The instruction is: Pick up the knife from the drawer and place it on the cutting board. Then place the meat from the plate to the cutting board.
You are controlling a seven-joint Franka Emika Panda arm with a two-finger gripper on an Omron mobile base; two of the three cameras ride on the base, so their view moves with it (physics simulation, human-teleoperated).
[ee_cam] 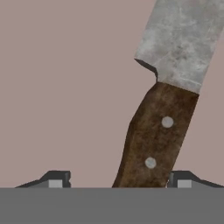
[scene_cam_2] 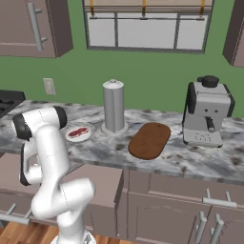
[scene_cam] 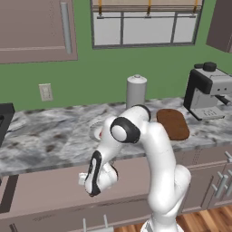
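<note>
The knife (ee_cam: 164,118) lies flat on the mauve floor of the drawer (ee_cam: 65,87), dark brown riveted handle near me and grey blade pointing away. My gripper (ee_cam: 118,179) is open just above it, with the handle between the fingertips (ee_cam: 54,179) and close to the right one. In the left base view my arm bends down into the pulled-out drawer (scene_cam: 45,192). The reddish-brown cutting board (scene_cam_2: 149,139) lies bare on the counter. The red meat (scene_cam_2: 78,132) rests on the white plate (scene_cam_2: 88,136), left of the board.
A tall grey canister (scene_cam_2: 113,107) stands between plate and board. A coffee machine (scene_cam_2: 207,116) sits right of the board. Cabinet fronts with bar handles (scene_cam_2: 217,202) run below the marbled counter (scene_cam_2: 105,150). A dark stove edge (scene_cam: 4,118) lies far left.
</note>
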